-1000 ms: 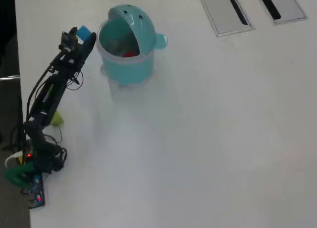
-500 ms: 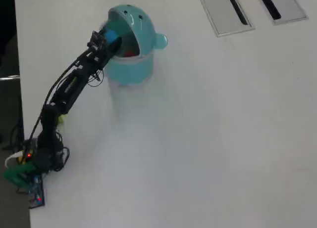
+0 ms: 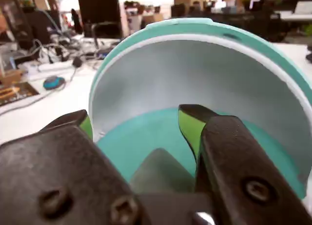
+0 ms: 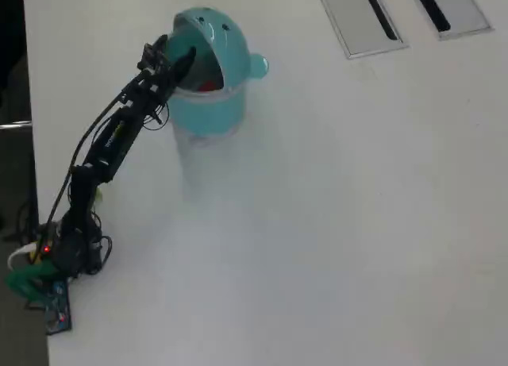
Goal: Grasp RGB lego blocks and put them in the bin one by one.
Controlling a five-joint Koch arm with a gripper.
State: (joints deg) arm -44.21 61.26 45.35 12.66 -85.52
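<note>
Most of the white worktop (image 4: 333, 223) is lying bare to the right of the bin (image 4: 208, 104), which is sitting near the left edge. One red block (image 4: 209, 86) is showing inside it. The arm is stretching up from the lower left, its gripper (image 4: 173, 58) at the bin's mouth with jaws apart, holding nothing.

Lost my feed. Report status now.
Gripper open, empty, at the bin mouth. Red block visible inside. Nothing in the way.
</note>
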